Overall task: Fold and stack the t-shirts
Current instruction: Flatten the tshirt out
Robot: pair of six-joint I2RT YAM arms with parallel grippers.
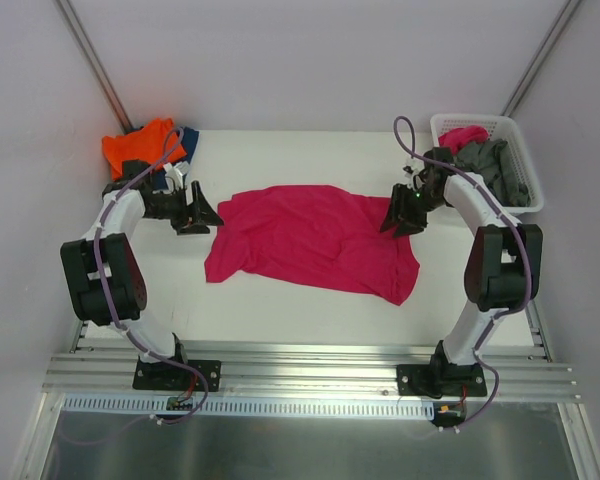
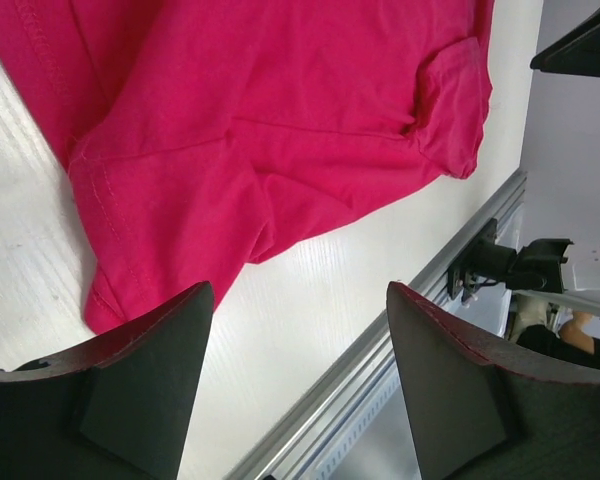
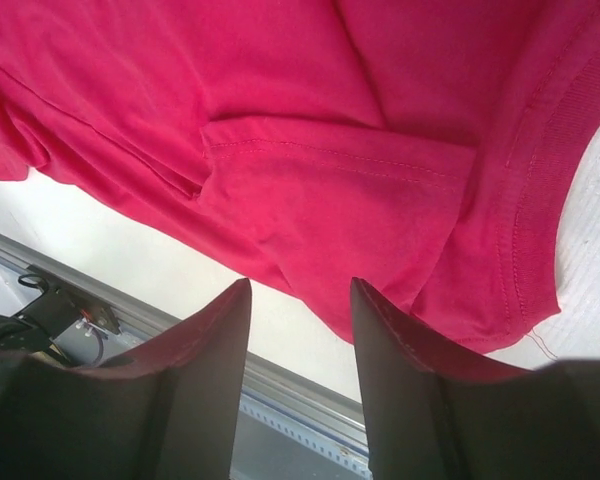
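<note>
The white surface (image 1: 280, 300) carries a magenta-pink t-shirt (image 1: 315, 238) spread at its middle, rumpled at the edges. The left jaws stand wide apart just off its left side, empty. The right jaws are parted more narrowly at its right edge and grip nothing. An orange t-shirt (image 1: 140, 147) and a dark blue t-shirt (image 1: 188, 138) lie far left. Magenta-pink and grey-green t-shirts (image 1: 500, 170) lie in the basket (image 1: 485, 119).
</note>
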